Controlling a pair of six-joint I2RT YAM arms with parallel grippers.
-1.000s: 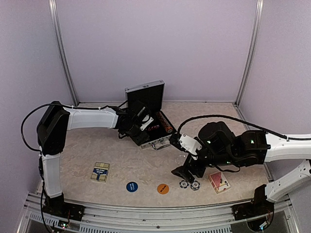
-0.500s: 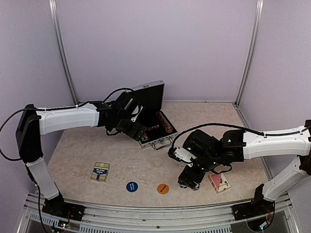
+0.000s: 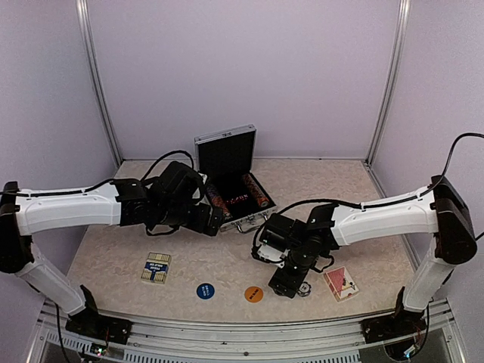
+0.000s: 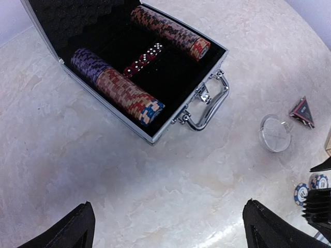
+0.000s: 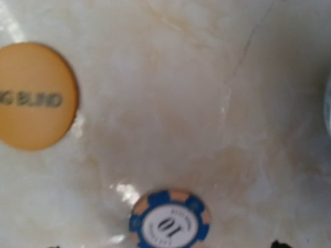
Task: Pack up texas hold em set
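Note:
The silver briefcase (image 3: 236, 203) stands open, its lid (image 3: 225, 151) upright. In the left wrist view its black tray (image 4: 176, 72) holds rows of striped chips (image 4: 124, 89) and red dice (image 4: 144, 59), with the handle (image 4: 209, 101) facing me. My left gripper (image 4: 168, 232) hovers open over bare table in front of the case. My right gripper (image 5: 165, 245) is low over the table and open, with a blue 10 chip (image 5: 169, 219) lying flat between its fingertips. The orange disc (image 5: 33, 96) lies to its left. A clear disc (image 4: 275, 133) and dark triangle (image 4: 303, 110) lie right of the case.
A blue card deck (image 3: 156, 268), a blue disc (image 3: 205, 290) and the orange disc (image 3: 254, 293) lie along the near edge. A red card deck (image 3: 342, 283) lies right of my right gripper (image 3: 287, 281). Frame posts stand at the back corners.
My left gripper has pulled back from the case toward the near left and opened wide. My right arm has come almost straight down over the loose chips.

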